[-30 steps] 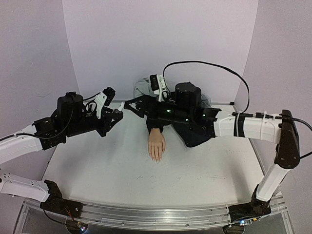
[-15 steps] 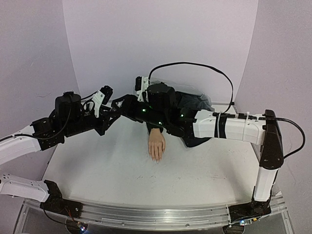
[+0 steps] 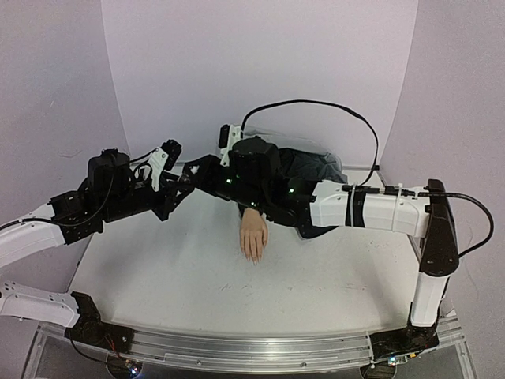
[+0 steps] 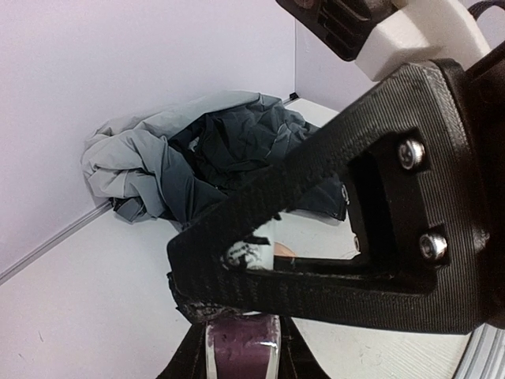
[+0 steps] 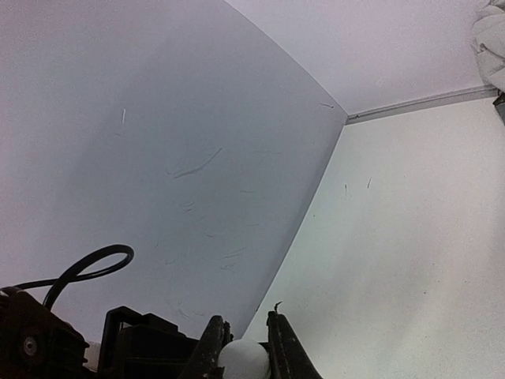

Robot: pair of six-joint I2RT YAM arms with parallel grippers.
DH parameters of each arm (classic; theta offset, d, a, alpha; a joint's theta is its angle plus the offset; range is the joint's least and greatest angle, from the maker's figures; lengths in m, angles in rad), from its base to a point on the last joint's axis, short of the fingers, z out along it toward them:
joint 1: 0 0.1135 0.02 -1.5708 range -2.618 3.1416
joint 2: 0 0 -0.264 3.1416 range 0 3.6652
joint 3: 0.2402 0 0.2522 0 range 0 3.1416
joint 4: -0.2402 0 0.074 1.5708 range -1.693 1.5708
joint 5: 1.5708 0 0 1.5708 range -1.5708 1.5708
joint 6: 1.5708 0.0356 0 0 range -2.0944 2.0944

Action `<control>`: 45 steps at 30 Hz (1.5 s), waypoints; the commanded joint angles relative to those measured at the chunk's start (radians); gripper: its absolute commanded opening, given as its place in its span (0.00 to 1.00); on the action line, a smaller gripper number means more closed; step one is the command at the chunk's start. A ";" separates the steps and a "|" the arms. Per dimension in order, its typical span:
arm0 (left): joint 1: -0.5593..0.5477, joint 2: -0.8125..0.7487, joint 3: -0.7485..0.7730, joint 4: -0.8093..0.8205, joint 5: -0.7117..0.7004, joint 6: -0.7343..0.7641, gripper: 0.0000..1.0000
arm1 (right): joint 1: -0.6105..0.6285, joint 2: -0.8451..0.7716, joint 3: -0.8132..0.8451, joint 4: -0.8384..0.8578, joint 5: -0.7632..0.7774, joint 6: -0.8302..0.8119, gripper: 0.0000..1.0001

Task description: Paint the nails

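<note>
My left tool [image 4: 241, 367]: pinched on the glass body of a small polish bottle [image 4: 241, 347] with dark purple inside, held off the white counter [image 3: 197, 276].
My right tool [image 5: 245, 335]: pressed in on the bottle's white cap [image 5: 243, 358], one finger on either side. The arm reaches across from 3 o'clock, so my two tools meet tip to tip.
Cap and bottle: the join between them is hidden behind my right tool's black finger in the left wrist view, so I cannot tell whether the cap is seated or lifted.
Meeting point: seen from overhead, at 10 o'clock of the mannequin hand [image 3: 253, 234], near the back wall.
Mannequin hand: pale peach and lying flat on the counter, just past centre toward 12 o'clock, with its fingers pointing to 6 o'clock. My right arm crosses above its wrist.
Nails [image 3: 252, 257]: at the fingertips, on the 6 o'clock end of the hand, well apart from the bottle and both tools. They are too small here to tell their colour.
Garment [image 4: 197, 158]: crumpled light grey and dark fabric heaped at 12 to 1 o'clock, at the back of the counter against the wall.
</note>
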 commanded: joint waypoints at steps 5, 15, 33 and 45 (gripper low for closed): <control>0.000 -0.020 0.016 0.100 0.331 -0.086 0.00 | -0.013 -0.175 -0.211 0.213 -0.024 -0.190 0.00; 0.000 0.043 -0.001 0.200 0.940 -0.116 0.00 | -0.155 -0.372 -0.626 0.642 -0.946 -0.441 0.00; -0.001 0.064 -0.026 0.204 0.673 -0.073 0.00 | -0.151 -0.448 -0.648 0.379 -0.605 -0.381 0.73; 0.000 -0.050 -0.064 0.202 0.122 -0.031 0.00 | -0.031 -0.283 -0.336 0.207 -0.229 -0.053 0.82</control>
